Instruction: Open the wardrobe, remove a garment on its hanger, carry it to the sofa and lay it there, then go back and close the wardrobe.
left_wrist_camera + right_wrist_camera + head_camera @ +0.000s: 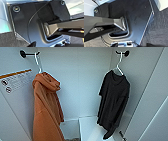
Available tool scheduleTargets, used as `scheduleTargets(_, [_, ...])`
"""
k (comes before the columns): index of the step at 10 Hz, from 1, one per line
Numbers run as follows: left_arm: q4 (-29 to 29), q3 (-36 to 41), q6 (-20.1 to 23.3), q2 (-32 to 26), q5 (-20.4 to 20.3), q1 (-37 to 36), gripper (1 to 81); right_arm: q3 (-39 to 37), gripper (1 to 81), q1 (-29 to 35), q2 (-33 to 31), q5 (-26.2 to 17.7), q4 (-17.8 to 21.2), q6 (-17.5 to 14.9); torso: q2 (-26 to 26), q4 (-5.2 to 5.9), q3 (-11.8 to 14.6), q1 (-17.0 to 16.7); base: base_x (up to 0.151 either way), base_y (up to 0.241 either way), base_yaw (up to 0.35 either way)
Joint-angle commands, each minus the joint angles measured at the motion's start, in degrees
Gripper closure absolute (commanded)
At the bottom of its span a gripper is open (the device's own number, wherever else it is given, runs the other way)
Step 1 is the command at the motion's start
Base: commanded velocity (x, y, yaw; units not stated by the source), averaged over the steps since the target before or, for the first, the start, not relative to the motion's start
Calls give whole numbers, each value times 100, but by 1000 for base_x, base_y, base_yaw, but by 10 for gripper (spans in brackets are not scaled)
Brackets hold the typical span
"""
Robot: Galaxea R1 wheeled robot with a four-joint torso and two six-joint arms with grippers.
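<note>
The wardrobe (75, 84) stands open in front of me, and its white inside takes up the head view. On the right inside, the garment (113, 102), a limp black top, hangs on the white hanger (119, 67). The hanger's hook sits over a black peg (124, 53) on the right wall. The top's lower hem droops towards the wardrobe floor. In both wrist views my own dark plate is close up, with grey carpet (159, 28) beyond it.
A long orange hooded garment (46, 112) hangs on a second white hanger (38, 63) from a black peg on the left wall. A warning label (16, 80) is on the left panel. A low white box (86, 127) sits on the wardrobe floor. The open right door (155, 102) flanks the black top.
</note>
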Motion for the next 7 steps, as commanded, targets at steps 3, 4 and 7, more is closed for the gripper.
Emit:
scheduleTargets(3, [-26,-2,20,8,252,-226,10,10,10,160,-3,-323,-66,-17,0,-907,339,0,0,0,0])
scheduleTargets(4, [-26,7,20,17,252,-253,10,20,10,160,-3,-323,-66,-17,0,-1083,445,0,0,0,0])
scheduleTargets(7, [53,42,20,61,243,-376,10,20,10,178,-3,-323,-58,-17,0,-1110,483,0,0,0,0])
